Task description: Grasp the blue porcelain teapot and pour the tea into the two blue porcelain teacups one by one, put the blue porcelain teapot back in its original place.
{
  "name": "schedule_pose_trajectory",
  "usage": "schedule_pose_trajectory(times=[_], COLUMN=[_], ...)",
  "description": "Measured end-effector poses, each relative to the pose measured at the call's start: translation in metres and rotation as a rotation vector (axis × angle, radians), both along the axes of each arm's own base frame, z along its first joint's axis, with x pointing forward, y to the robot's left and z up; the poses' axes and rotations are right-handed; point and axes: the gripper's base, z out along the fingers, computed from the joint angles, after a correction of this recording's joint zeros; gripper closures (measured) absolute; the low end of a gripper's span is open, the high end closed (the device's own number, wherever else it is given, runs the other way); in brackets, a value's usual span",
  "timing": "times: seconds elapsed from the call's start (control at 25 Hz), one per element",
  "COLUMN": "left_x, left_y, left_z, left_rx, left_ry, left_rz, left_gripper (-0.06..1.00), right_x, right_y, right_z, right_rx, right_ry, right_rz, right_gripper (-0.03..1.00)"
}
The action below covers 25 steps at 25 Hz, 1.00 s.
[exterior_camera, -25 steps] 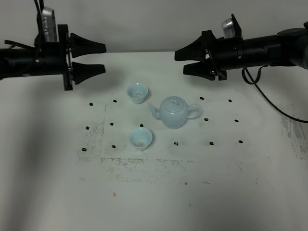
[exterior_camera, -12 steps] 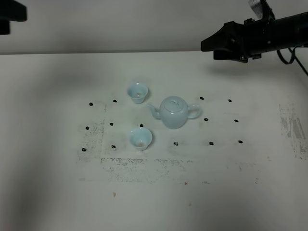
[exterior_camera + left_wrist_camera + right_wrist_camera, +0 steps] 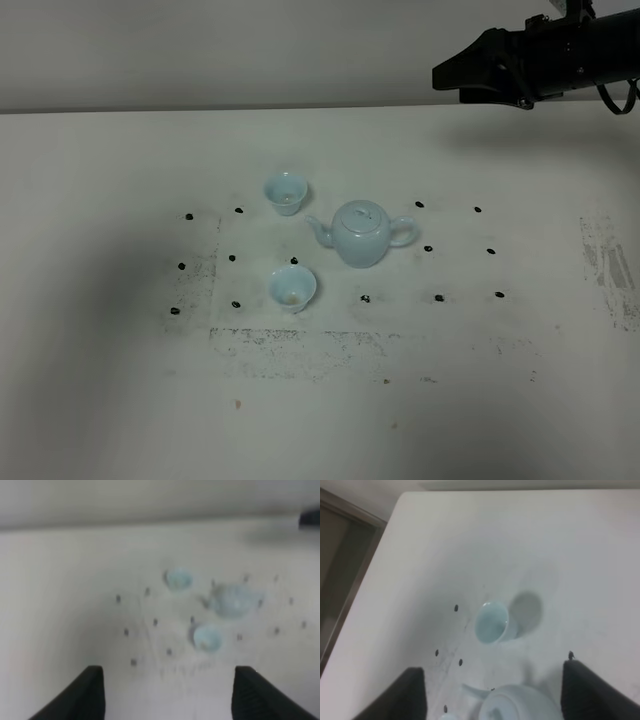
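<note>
The blue porcelain teapot (image 3: 362, 233) stands upright at the table's middle, spout to the left and handle to the right. One of the two blue porcelain teacups (image 3: 285, 192) sits behind the spout, the other (image 3: 292, 288) in front of it. My right gripper (image 3: 446, 77) hovers high at the back right, far from the teapot. In the right wrist view its fingers (image 3: 410, 695) stand wide apart over a teacup (image 3: 492, 622) and the teapot's lid (image 3: 520, 703). The left gripper (image 3: 170, 700) is open and empty, looking blurrily down on the teapot (image 3: 232, 600) and both cups.
Small black dots (image 3: 438, 297) mark a grid on the white table (image 3: 120, 380) around the tea set. Scuffed grey patches (image 3: 285, 345) lie in front of the cups. The table's edge (image 3: 367, 587) shows in the right wrist view.
Both arms have pulled up and away from the tea set. The left arm has left the exterior view; the right gripper has risen toward the back right. Teapot and cups have not moved.
</note>
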Motion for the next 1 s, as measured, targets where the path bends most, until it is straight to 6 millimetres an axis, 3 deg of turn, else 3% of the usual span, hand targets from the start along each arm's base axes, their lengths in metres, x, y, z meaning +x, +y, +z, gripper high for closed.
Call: schedule_pose_trajectory(times=[0.36,0.52,0.68,1.0], left_x=[-0.066,-0.086,-0.100,-0.116], left_y=[0.011,0.013,0.014,0.013], left_z=[-0.126,-0.165,-0.188,-0.190], left_rx=[0.164,0.147,0.135,0.105], left_ry=[0.129,0.101,0.045,-0.094], left_rz=[0.069,0.115,0.128,0.133], left_gripper=[0.38,0.38,0.38,0.38], right_x=[-0.002,-0.002,-0.002,-0.003], right_y=[0.001,0.001,0.001,0.000], right_z=[0.000,0.000,0.001,-0.001], right_rx=[0.004,0.003,0.003,-0.021], right_ry=[0.008,0.008,0.007,0.010], right_rz=[0.017,0.019,0.019,0.027], right_gripper=[0.38,0.38,0.38,0.38])
